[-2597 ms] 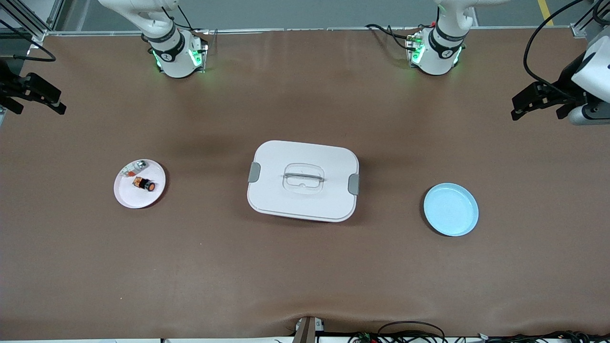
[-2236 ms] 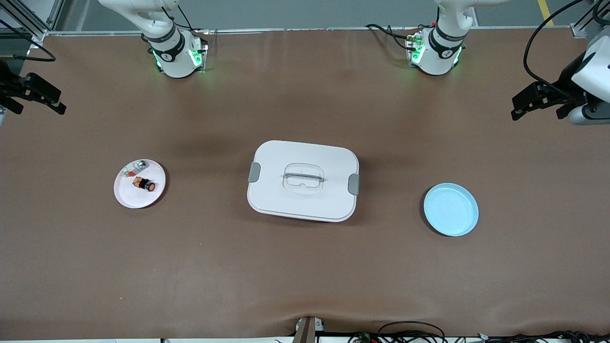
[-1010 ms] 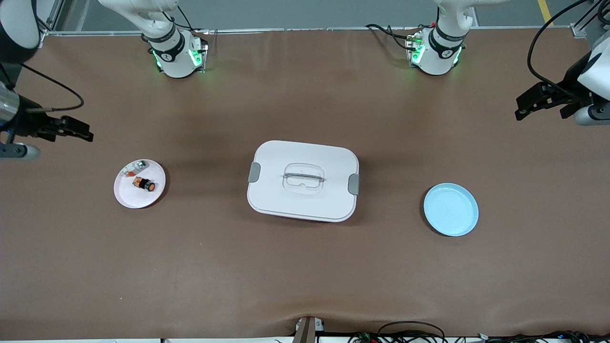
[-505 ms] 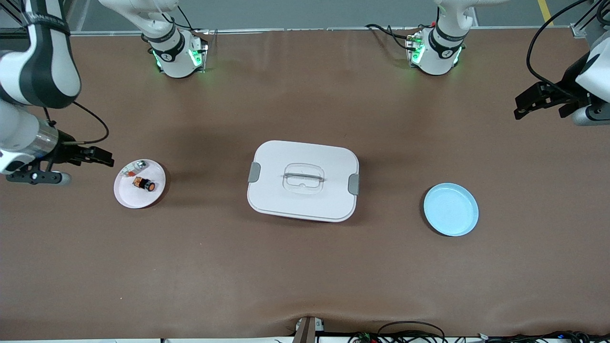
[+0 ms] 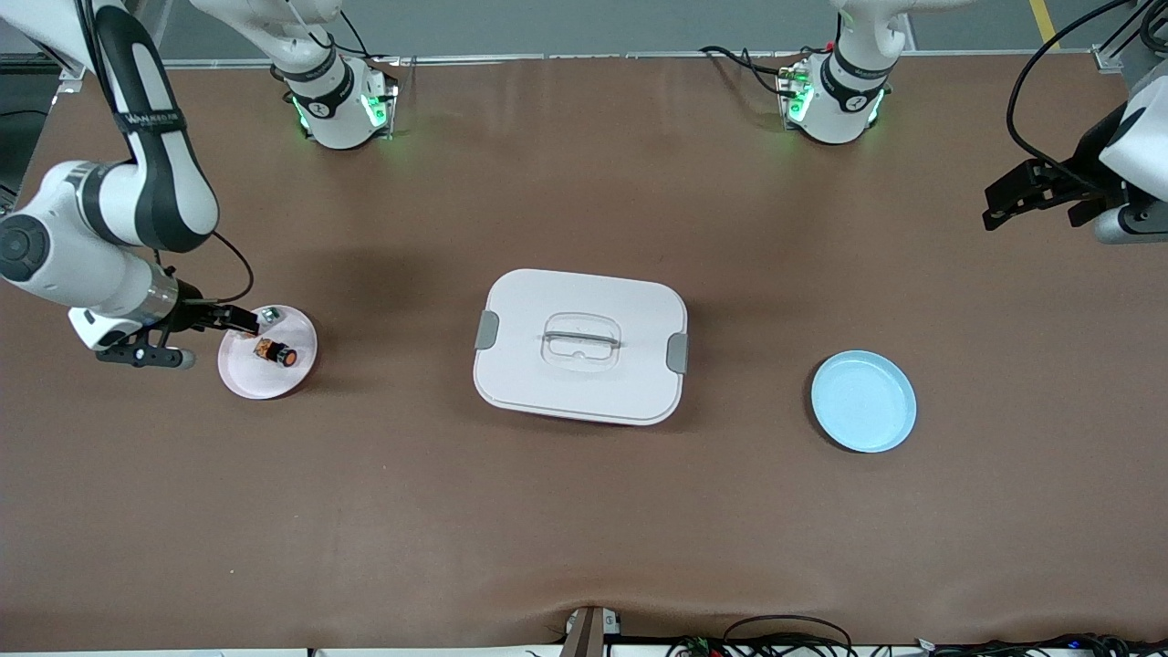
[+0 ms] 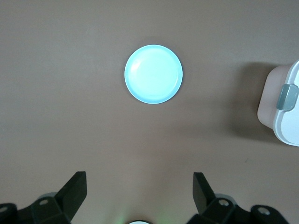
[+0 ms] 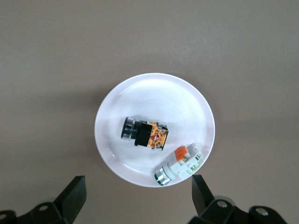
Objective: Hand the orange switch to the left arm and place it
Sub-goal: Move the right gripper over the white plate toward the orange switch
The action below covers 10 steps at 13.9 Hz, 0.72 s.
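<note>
Swinging in since earlier, right gripper (image 5: 239,319) hangs spread over white plate (image 5: 246,381) holding orange switch (image 5: 276,352); left gripper (image 5: 1002,207) waits, seemingly spread too

My 2 arms (image 5: 137,210) are white shells with black joint bands; green lights glow at both bases. A black cable loops along each forearm. A silver ring sits at my right wrist. My right gripper (image 5: 239,319) and left gripper (image 5: 1004,205) are black, each with 2 flat fingers (image 7: 74,196) and round screw holes.
</note>
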Motion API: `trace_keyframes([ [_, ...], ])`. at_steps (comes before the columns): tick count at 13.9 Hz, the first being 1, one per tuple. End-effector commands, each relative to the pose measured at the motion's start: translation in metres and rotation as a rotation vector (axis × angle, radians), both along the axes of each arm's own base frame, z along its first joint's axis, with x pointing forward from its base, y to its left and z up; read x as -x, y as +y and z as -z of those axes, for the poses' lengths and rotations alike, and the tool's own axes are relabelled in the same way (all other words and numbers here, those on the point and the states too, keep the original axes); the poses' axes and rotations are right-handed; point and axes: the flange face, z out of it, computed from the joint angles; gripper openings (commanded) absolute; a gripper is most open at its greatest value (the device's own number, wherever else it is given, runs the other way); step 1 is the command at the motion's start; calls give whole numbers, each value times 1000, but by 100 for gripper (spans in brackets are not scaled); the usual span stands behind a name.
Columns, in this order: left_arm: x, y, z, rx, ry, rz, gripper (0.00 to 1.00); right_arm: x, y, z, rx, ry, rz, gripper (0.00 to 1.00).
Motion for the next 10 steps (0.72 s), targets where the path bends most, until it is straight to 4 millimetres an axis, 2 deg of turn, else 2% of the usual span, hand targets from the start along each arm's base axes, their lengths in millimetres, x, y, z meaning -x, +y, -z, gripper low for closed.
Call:
trace_keyframes([
  [1, 1, 2, -1, 2, 8, 19, 100, 0, -3, 31, -5, 35, 59, 100],
  [4, 1, 2, 1, 2, 13, 19, 100, -1, 2, 54, -11, 66, 85, 100],
  [10, 1, 1, 1, 2, 14, 20, 100, -7, 7, 71, -15, 88, 76, 100],
])
